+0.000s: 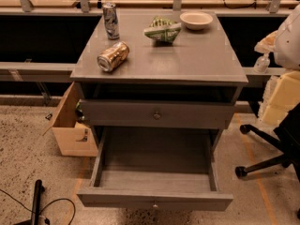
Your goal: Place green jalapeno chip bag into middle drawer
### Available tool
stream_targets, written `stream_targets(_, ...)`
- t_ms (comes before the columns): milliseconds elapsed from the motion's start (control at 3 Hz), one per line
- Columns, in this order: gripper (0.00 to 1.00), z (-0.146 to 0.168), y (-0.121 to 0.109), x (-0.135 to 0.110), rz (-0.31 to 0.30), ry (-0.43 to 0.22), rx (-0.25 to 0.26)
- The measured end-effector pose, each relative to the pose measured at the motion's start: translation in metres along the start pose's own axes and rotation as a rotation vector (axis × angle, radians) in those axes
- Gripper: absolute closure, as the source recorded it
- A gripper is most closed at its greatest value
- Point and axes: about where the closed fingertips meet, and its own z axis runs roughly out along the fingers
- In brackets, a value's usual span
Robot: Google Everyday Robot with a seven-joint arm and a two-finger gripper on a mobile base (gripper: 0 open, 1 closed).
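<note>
The green jalapeno chip bag [162, 29] lies crumpled on the grey cabinet top [187, 60], towards the back, left of a white bowl [196, 20]. The middle drawer [154, 161] is pulled out wide at the bottom front. Its grey floor is bare and its small round knob [154, 204] faces me. Above it another flat grey drawer front [157, 114] with a round knob is closed. My gripper is partly in view in this frame.
A gold can [113, 56] lies on its side at the front left of the top, and a silver can [110, 20] stands behind it. A cardboard box [70, 128] sits left of the cabinet. A chair base [265, 161] and white and yellow shapes [286, 69] are at the right. A cable [47, 207] lies on the floor.
</note>
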Motion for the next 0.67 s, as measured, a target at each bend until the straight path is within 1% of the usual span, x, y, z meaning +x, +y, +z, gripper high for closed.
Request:
stream_targets(333,0.0,0.0,0.0,0.0,0.0,0.0,0.0)
stream_targets(667,0.0,0.002,-0.011,-0.002,0.03,-0.082,0.017)
